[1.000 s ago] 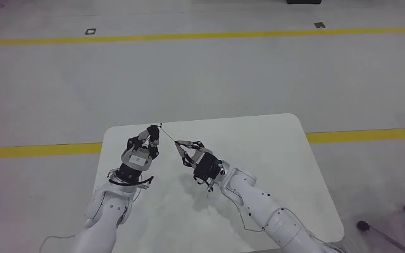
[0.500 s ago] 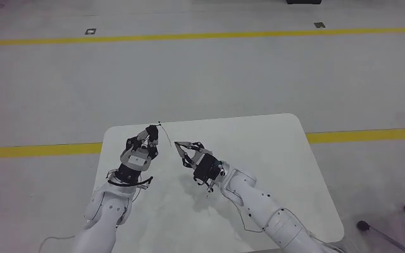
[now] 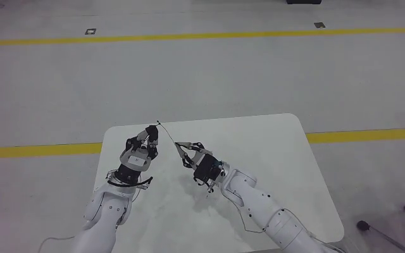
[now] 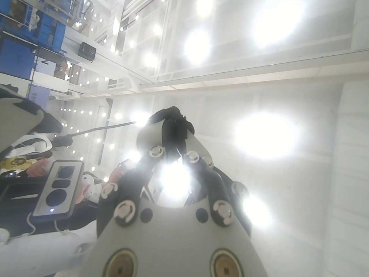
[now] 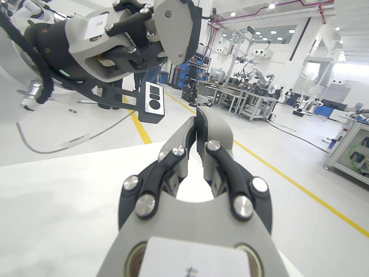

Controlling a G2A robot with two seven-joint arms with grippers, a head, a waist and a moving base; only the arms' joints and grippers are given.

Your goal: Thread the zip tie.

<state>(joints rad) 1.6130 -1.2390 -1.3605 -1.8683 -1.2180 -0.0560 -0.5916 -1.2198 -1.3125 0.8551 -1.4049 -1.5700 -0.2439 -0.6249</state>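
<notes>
The zip tie (image 3: 167, 133) is seen from the top as a thin dark line held in the air over the far left part of the white surface (image 3: 272, 145), not touching it. It is slanted between the two claw tips. Its far end, marked by a small dark knob, sticks out just past the left claw (image 3: 152, 131). Its near end comes to the tips of the right claw (image 3: 178, 145).

Left claw: the fingers are pressed fully together, with the black pads (image 4: 173, 128) met at the tip in the left wrist view. The zip tie is pinched close to its knobbed end. In the right wrist view a short dark bit is seen poking out from between those closed pads.

Right claw: the fingers (image 5: 213, 128) are brought fully together in the right wrist view, ribbed pads touching with no gap. Whether the near end of the tie is caught between them cannot be told; nothing is made out between the pads.

The two claws are placed near each other with tips facing, the left one a little farther from the robot. Both are raised above the surface. The grey floor (image 3: 221, 82) around the surface is crossed by yellow lines (image 3: 190, 36).
</notes>
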